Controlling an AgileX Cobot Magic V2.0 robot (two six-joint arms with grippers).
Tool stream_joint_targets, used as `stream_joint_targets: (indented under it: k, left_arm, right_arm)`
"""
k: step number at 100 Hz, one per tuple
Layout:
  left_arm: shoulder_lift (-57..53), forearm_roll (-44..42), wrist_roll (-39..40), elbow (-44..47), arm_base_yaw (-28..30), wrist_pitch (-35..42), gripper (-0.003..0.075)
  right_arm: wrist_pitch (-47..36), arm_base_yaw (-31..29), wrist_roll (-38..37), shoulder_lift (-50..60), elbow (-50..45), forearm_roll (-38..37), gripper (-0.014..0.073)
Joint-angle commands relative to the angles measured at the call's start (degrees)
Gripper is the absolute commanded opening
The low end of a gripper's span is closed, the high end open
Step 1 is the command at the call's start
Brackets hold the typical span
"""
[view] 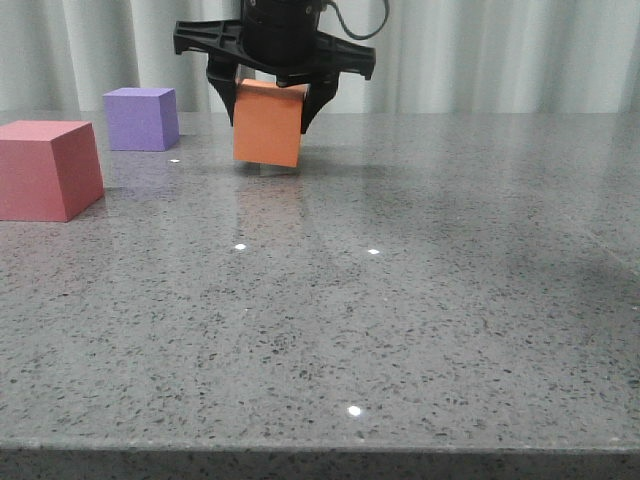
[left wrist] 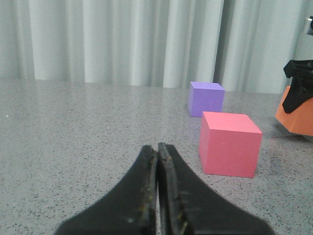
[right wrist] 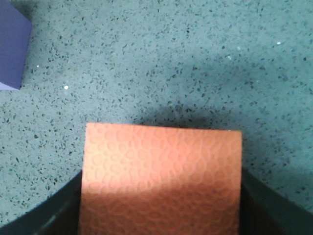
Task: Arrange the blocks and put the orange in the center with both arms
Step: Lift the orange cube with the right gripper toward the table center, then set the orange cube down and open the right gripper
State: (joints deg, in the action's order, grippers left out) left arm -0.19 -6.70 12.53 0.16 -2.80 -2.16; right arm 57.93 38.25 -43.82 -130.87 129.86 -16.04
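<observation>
Presently we find the right gripper (view: pixel 270 100) at upper centre of the front view, its dark fingers clamped on either side of the orange cube (view: pixel 268 124). We note that the cube hangs slightly tilted, its lower edge just above the grey speckled table (view: pixel 400 330), with a faint reflection beneath it. In the right wrist view the orange cube (right wrist: pixel 161 178) fills the lower centre of the frame, a dark finger pressed against each of its flanks, and a corner of the purple cube (right wrist: pixel 12 49) shows at the upper left edge. We record the purple cube (view: pixel 141 118) at upper left of the front view, standing on the table near the pale curtain (view: pixel 500 50), and the pinkish-red cube (view: pixel 45 168) at the left edge, nearer the camera and well apart from the orange one. In the left wrist view the left gripper (left wrist: pixel 157 196) sits at bottom centre with its jaws pressed together on nothing. Beyond it we see the pinkish-red cube (left wrist: pixel 229 144) right of centre, the purple cube (left wrist: pixel 206 99) just behind it, and the orange cube (left wrist: pixel 298 115) at the right edge, partly covered by a black finger.
</observation>
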Motion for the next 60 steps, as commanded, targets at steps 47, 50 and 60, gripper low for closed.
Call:
stream_joint_targets:
  k: [47, 50, 60]
  left_arm:
    - [-2.1, -0.1, 0.6, 2.4, 0.1, 4.4, -0.002]
    - [-2.1, -0.1, 0.6, 2.4, 0.1, 4.4, -0.002]
    - [-2.1, -0.1, 0.6, 2.4, 0.1, 4.4, -0.002]
  right_arm:
    - [-0.8, 0.2, 0.0, 2.4, 2.1, -0.7, 0.0624]
    - [-0.4, 0.2, 0.0, 2.6, 2.1, -0.7, 0.0624]
    - [0.1, 0.2, 0.0, 3.5, 2.1, -0.7, 0.0624]
